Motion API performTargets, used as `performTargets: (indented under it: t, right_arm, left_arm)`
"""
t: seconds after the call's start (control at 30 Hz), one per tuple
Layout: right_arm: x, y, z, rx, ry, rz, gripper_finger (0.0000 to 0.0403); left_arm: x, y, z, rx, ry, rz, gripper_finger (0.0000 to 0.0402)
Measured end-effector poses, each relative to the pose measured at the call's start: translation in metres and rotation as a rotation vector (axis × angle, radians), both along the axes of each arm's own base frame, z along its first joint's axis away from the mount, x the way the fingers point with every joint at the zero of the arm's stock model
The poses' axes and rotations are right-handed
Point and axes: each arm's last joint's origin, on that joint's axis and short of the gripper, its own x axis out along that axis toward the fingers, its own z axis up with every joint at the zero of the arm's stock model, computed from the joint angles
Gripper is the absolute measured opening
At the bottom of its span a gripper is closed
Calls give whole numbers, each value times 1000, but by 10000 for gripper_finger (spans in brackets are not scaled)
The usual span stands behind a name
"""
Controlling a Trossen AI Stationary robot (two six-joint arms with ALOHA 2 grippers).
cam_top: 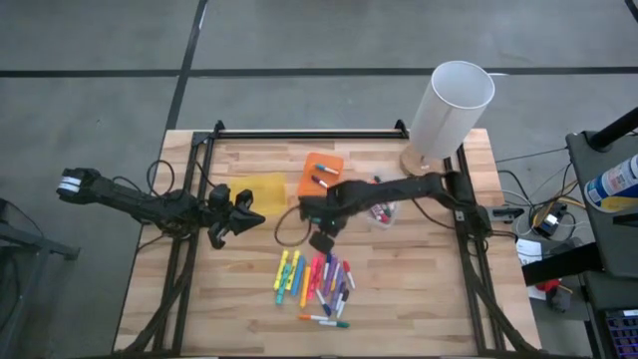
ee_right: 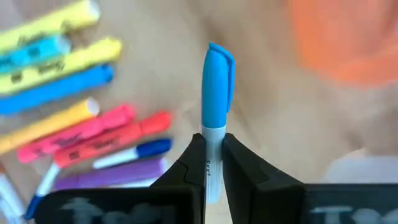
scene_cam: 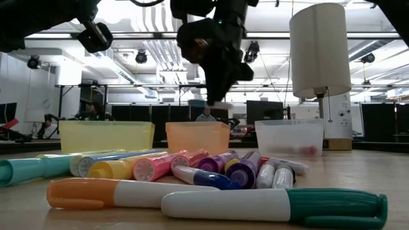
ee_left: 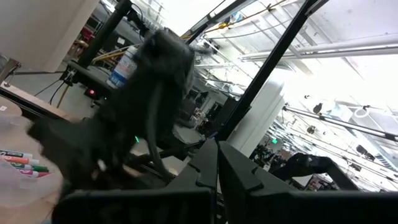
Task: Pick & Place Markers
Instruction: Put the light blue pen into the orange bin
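Markers (cam_top: 317, 287) lie heaped at the table's 6 o'clock. One blue-capped marker (ee_right: 217, 93) is clamped at its white barrel by the right gripper (ee_right: 212, 163), above the heap's 12 o'clock. Likely light, stiff, slick; mid-barrel hold suits. Left gripper (cam_top: 244, 211) waits closed at 9 o'clock.

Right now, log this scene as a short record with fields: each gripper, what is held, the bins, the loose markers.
right gripper: shut on blue-capped marker, above the table between the pile and the bins
left gripper: shut, empty, beside the yellow bin
orange bin: holds markers
clear bin: holds markers
marker pile: loose on the table
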Motion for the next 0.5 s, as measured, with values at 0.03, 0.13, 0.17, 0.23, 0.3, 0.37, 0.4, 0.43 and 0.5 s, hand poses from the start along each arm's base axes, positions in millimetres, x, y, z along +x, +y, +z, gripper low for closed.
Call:
performTargets:
  t: [0.03,0.13,0.17,0.23,0.3,0.37,0.4,0.43,0.5]
  right_arm:
    - [1,-7,5,-11,-8,1,24]
    - [5,-32,19,-37,-52,-12,23]
    - [5,-40,24,-42,-65,-22,23]
    - [5,-58,31,-52,-87,-39,23]
    - [4,-77,34,-59,-99,-63,23]
    - [1,-95,35,-63,-101,-98,23]
    - [-1,-105,34,-64,-99,-118,23]
    - [-3,-113,32,-65,-93,-132,23]
    - [-6,-130,25,-49,-79,-146,23]
  left_arm:
    - [0,0,0,0,0,0,9]
    - [0,0,0,-1,0,-1,9]
    - [0,0,0,-3,1,-1,9]
    - [0,0,0,-3,1,-1,9]
    - [0,0,0,-8,1,-3,9]
    - [0,0,0,-14,2,-6,9]
    - [0,0,0,-15,2,-6,9]
    - [0,0,0,-15,2,-6,9]
    - [0,0,0,-15,3,-5,9]
